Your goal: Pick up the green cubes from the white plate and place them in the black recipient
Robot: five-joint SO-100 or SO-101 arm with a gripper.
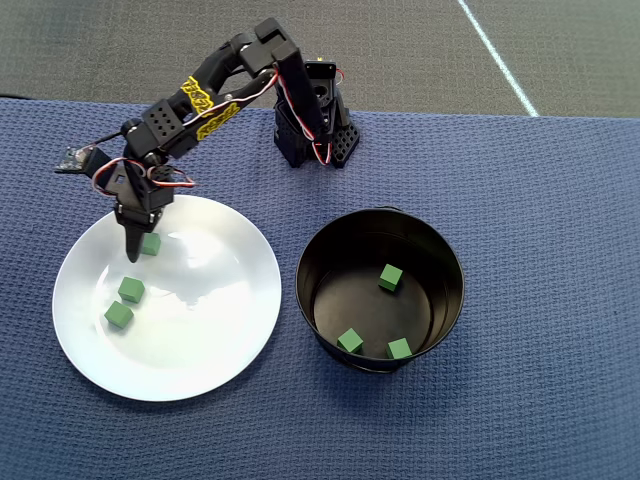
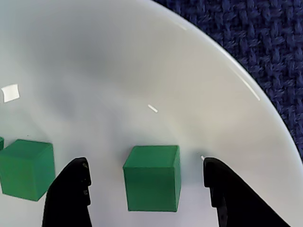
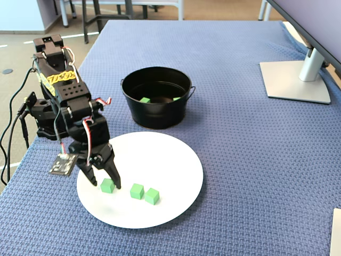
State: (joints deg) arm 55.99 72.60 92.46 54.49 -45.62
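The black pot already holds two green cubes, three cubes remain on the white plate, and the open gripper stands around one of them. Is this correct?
Not quite: the black pot holds three green cubes, not two, as the overhead view shows. The rest is right: three remain on the white plate, and the open gripper stands around one cube.

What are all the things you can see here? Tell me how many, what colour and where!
green cubes on the white plate: three, green; one between the pincer's fingers, two side by side nearer the plate's middle-left in the overhead view.
green cubes in the black pot: three, green, on its bottom.
white plate: one, white, on the cloth left of the pot in the overhead view.
black pot: one, black, right of the plate.
tablecloth: one, blue, woven, under everything.
monitor stand: one, grey, far right in the fixed view.
arm: one, black with yellow markings.
pincer: one, black, open around a cube.
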